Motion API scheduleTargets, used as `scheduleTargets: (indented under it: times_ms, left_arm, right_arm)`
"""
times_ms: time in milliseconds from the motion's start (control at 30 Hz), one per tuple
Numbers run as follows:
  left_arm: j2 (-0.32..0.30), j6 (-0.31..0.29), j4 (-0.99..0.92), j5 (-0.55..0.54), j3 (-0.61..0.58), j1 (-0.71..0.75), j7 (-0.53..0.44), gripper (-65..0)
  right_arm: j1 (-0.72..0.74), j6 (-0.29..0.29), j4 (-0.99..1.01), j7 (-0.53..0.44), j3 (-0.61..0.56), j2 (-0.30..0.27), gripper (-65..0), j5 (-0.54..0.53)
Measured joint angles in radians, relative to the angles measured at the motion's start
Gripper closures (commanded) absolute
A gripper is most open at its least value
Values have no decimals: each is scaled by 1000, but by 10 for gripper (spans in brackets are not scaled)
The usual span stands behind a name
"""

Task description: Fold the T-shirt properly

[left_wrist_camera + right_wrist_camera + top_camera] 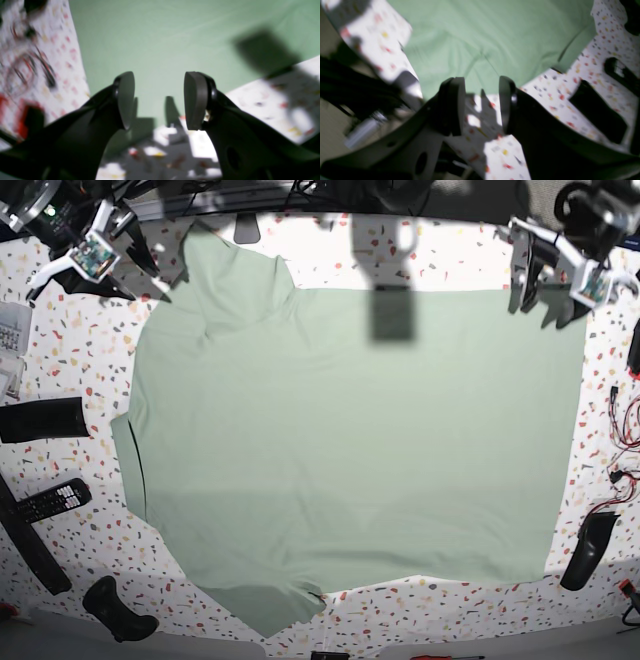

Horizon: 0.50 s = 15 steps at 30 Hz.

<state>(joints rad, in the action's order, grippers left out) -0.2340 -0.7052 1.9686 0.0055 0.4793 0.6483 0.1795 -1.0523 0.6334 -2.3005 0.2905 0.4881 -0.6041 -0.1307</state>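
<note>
The T-shirt (pixel 350 440) lies spread flat before me, a large pale sage-green cloth covering most of the bench (pixel 60 360). Its surface is plain, with faint creases near the lower edge. One sleeve points toward the far left, another toward the near left. The right edge runs nearly straight. On the left side a narrow strip is folded over.

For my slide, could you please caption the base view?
Sage-green T-shirt spread flat on a speckled table, both grippers open and empty at its far corners.
</note>
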Motion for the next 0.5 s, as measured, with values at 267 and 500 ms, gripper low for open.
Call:
scheduleTargets:
  times_ms: [267,500]
  left_arm:
    - [-296,10,-1,267,-167,21,-104,-288]
    - [-287,241,-11,506,-302,-40,-90,-288]
  right_arm:
    - [0,3,0,-1,0,2,-221,29]
    - [0,3,0,6,0,6,-221,29]
